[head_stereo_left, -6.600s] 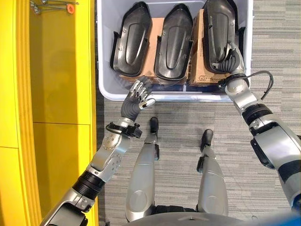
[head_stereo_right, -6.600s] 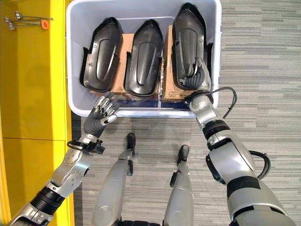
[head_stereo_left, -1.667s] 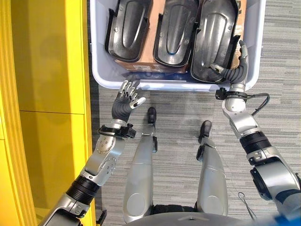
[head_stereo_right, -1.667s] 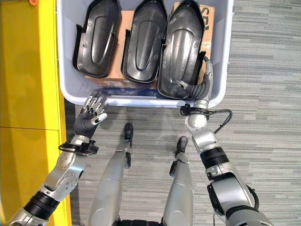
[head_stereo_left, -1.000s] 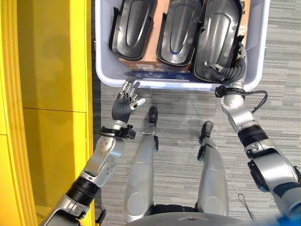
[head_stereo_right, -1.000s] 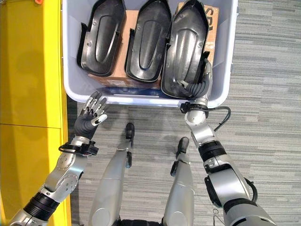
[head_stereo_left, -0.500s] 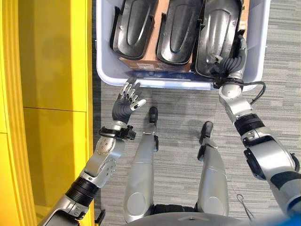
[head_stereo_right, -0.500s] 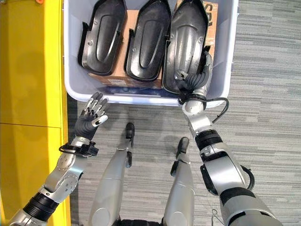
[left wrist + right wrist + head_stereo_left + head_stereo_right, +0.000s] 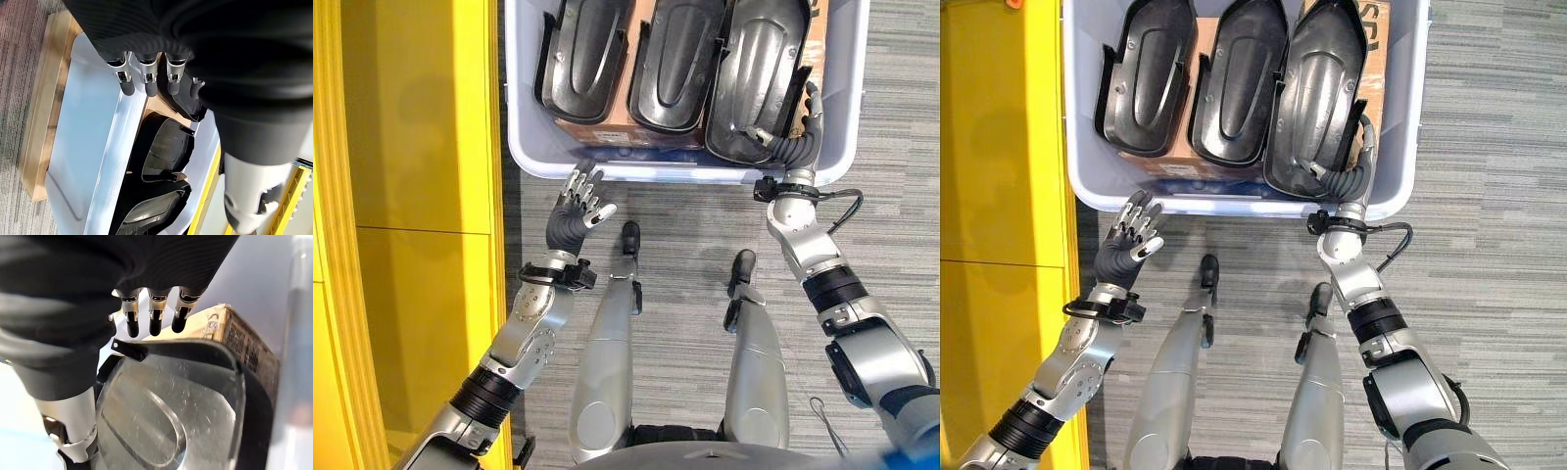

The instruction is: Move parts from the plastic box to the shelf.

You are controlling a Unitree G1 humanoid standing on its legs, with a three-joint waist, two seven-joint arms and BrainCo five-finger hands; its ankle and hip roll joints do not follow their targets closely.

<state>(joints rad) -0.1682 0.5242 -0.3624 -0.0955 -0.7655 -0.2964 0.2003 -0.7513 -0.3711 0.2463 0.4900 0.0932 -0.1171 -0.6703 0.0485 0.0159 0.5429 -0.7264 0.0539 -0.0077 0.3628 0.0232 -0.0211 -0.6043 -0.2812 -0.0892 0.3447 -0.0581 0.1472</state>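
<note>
Box: the plastic box (image 9: 530,147) is pale grey, smooth-walled, with rounded corners; it stands on the floor ahead of the robot, its near rim just beyond the left hand.
Parts: three black moulded parts lie side by side inside it, long, hollowed shells with raised edges and a glossy, scuffed surface. The left part (image 9: 585,59) and middle part (image 9: 674,61) rest on cardboard cartons (image 9: 1163,162); the right part (image 9: 759,78) sits tilted, its near end raised toward the box's near wall.
Right hand: the right hand (image 9: 790,145) is inside the box at the near right corner, thumb on the inner face of the right part and fingers straight behind its edge, not gripping it.
Left hand: the left hand (image 9: 581,205) hovers outside the box just short of its near-left corner, fingers straight and spread, holding nothing.
Shelf: a yellow shelf (image 9: 411,196), flat and smooth, runs along the robot's left, close beside the box.
Room: grey striped carpet (image 9: 1489,196) lies open to the right of the box.
</note>
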